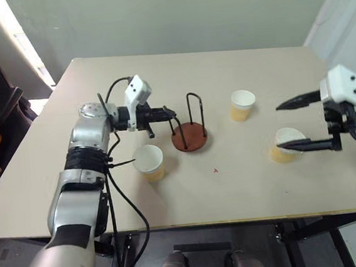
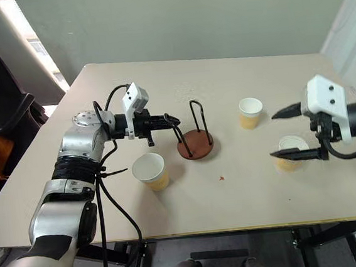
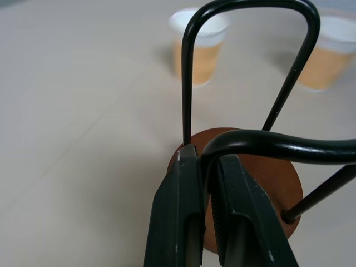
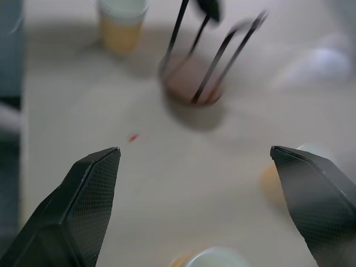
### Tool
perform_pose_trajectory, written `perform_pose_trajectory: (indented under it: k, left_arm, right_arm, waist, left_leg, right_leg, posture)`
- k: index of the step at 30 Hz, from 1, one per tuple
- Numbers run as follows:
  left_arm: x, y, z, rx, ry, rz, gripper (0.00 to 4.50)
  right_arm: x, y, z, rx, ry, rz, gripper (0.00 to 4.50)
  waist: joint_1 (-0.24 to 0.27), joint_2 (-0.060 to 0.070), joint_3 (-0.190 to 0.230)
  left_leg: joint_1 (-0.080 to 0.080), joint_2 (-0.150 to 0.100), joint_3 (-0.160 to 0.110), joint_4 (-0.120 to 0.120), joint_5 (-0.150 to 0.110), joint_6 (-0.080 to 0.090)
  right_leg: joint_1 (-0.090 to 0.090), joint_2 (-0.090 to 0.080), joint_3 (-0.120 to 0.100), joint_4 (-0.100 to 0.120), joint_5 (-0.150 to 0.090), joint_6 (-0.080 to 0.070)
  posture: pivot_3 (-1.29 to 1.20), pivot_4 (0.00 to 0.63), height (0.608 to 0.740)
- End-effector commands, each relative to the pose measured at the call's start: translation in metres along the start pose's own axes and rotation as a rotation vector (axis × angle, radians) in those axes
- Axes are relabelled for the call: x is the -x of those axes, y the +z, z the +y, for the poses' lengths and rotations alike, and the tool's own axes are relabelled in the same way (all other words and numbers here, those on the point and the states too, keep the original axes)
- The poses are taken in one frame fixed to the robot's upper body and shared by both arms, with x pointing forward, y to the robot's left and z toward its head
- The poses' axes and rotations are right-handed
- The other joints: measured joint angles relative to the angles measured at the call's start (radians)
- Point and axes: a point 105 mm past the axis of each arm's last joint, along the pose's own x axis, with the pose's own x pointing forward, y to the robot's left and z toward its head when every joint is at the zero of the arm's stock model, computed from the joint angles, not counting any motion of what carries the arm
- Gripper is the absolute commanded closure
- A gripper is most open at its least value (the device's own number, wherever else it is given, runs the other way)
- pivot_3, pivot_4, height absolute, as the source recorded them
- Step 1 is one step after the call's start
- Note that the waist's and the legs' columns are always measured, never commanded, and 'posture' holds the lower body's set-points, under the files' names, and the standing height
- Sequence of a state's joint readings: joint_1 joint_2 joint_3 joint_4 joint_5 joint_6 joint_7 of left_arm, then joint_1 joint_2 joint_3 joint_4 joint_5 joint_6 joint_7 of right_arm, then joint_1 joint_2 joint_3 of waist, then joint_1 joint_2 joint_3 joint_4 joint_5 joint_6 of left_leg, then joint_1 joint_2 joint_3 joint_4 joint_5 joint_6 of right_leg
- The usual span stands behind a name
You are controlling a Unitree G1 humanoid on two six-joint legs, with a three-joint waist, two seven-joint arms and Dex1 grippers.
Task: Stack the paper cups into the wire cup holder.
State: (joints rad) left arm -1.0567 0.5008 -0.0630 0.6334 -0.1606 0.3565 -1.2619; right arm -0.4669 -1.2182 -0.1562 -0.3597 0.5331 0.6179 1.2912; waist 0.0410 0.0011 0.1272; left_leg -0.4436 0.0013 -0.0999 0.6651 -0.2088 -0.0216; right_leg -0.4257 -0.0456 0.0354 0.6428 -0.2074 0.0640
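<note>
Left hand (image 1: pixel 171 114) clamps wire cup holder (image 1: pixel 189 136) mid-table.

The two head views look forward and down over the table (image 1: pixel 246 190) from above, side by side, sharing nearly the whole tabletop. The left wrist view sits very near the holder (image 3: pixel 261 172), facing across it toward two cups at the frame's top. The right wrist view looks down from higher, holder at upper centre.
</note>
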Motion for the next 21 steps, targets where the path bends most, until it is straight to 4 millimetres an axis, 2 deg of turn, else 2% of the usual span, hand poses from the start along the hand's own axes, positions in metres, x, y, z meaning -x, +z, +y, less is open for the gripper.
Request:
perform_pose_trajectory:
  k: [1, 8, 16, 21]
  left_arm:
    - [-0.018, 0.013, -0.028, -0.066, -0.095, -0.022, 4.46]
    - [-0.04, -0.009, -0.068, -0.117, -0.222, 0.045, 4.46]
    - [-0.05, -0.024, -0.087, -0.189, -0.311, 0.105, 4.46]
    - [-0.054, -0.041, -0.088, -0.213, -0.293, 0.18, 4.46]
  right_arm:
    - [0.004, -0.002, 0.006, 0.037, -0.007, 0.056, 0.0]
    - [-0.012, -0.019, 0.028, 0.007, 0.071, 0.129, 0.0]
    - [-0.016, -0.027, 0.032, 0.005, 0.071, 0.174, 0.0]
    - [-0.015, -0.027, 0.031, 0.005, 0.061, 0.179, 0.0]
  waist:
    - [0.0, 0.0, 0.0]
    - [-0.002, 0.0, 0.0]
    - [-0.002, 0.0, 0.0]
    - [-0.002, 0.0, 0.0]
  left_leg:
    - [0.0, 0.0, 0.0, 0.0, 0.0, 0.0]
    - [0.002, 0.0, 0.002, 0.002, -0.003, 0.005]
    - [0.007, -0.001, 0.002, 0.002, -0.005, 0.012]
    - [0.007, -0.002, 0.002, 0.002, -0.005, 0.012]
  right_leg:
    - [0.0, 0.0, 0.0, 0.0, 0.0, 0.001]
    - [0.002, -0.002, 0.0, 0.001, 0.001, 0.003]
    - [0.007, -0.003, 0.0, 0.0, 0.002, 0.004]
    - [0.007, -0.004, 0.0, 0.0, 0.002, 0.004]
  posture:
    - [0.0, 0.15, 0.74]
    - [0.0, 0.15, 0.74]
    - [0.0, 0.15, 0.74]
    - [0.0, 0.15, 0.74]
